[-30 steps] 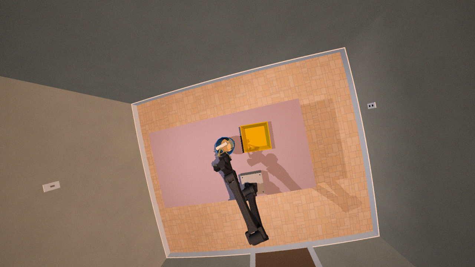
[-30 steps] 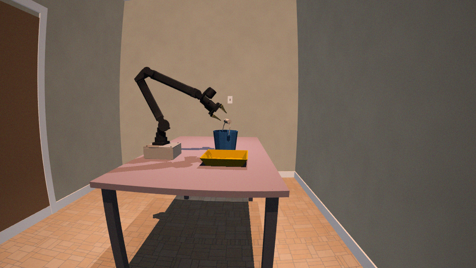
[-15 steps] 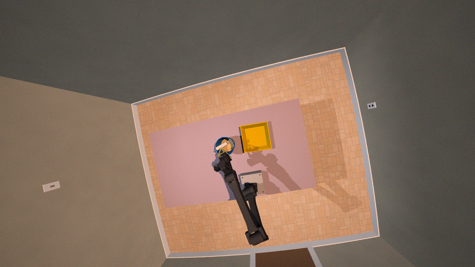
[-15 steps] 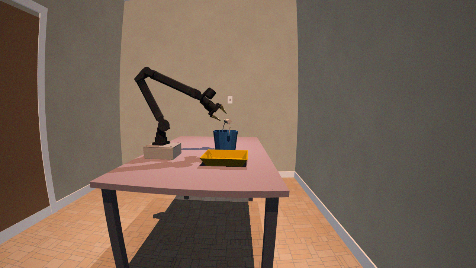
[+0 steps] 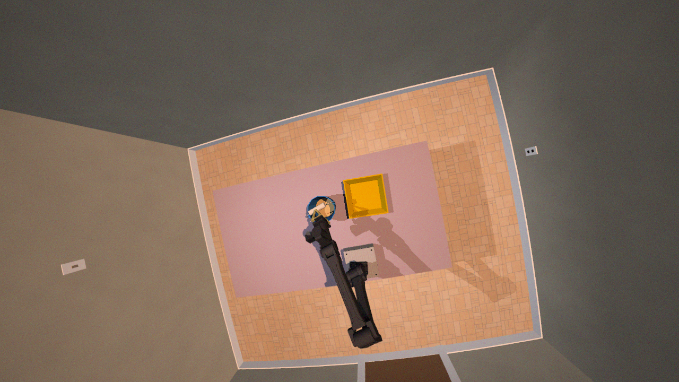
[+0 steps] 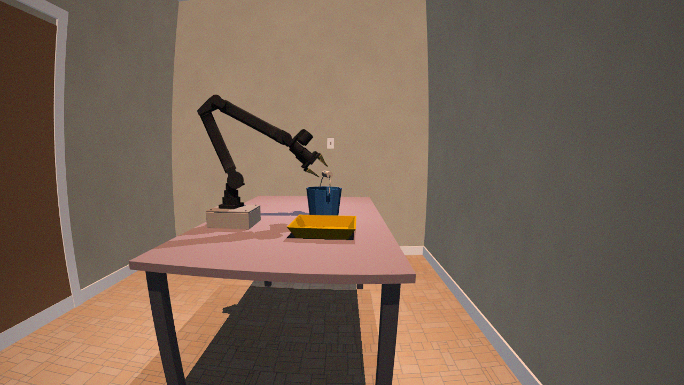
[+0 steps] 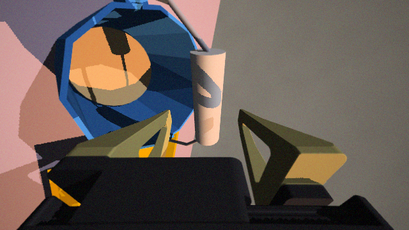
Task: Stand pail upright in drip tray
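A round blue pail (image 6: 323,201) with faceted walls is standing upright on the smooth pink table (image 6: 267,253), just beyond the shallow square yellow drip tray (image 6: 321,226). Its wire handle is rising upright, carrying a pale cylindrical grip (image 7: 208,96). The black arm's gripper (image 7: 204,128) is hovering at that grip, olive wedge-shaped jaws spread, gripping nothing.

Top view: pail (image 5: 321,209) stood on table (image 5: 256,251), just beside tray (image 5: 364,195) at its 9 o'clock; arm base (image 5: 359,253) sat at tray's 6 o'clock; gripper (image 5: 322,214) hung over pail.
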{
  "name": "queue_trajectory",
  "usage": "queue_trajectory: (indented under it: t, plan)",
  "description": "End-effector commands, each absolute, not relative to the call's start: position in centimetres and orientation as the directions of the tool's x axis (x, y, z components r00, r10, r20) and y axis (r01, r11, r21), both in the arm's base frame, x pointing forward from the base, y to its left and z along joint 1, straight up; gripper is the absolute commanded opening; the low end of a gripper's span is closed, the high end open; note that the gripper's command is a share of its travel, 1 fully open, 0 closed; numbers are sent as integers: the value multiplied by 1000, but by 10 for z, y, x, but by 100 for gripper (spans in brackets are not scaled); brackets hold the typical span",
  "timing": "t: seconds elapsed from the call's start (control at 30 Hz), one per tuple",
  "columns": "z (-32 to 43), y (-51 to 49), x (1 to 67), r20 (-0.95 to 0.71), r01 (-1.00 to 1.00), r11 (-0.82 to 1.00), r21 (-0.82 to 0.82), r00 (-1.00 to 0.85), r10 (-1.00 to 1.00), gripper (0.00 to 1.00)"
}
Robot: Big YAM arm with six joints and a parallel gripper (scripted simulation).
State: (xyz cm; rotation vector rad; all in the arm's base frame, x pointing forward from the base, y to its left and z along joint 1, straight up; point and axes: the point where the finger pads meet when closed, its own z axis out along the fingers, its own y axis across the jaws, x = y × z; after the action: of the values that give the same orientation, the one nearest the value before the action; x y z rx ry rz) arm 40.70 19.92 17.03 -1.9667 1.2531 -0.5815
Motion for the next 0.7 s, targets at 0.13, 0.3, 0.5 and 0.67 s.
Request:
queue_trajectory:
  t: [0.13,0.3,0.5,0.67]
  plan:
    - [172,201,425,-10,-558,-248,-792,417,-909,70]
    - [192,211,445,-10,-523,-232,-820,418,-908,70]
    - [187,213,449,-10,-523,-233,-820,419,-908,70]
    - [183,216,455,-9,-524,-233,-819,418,-908,70]
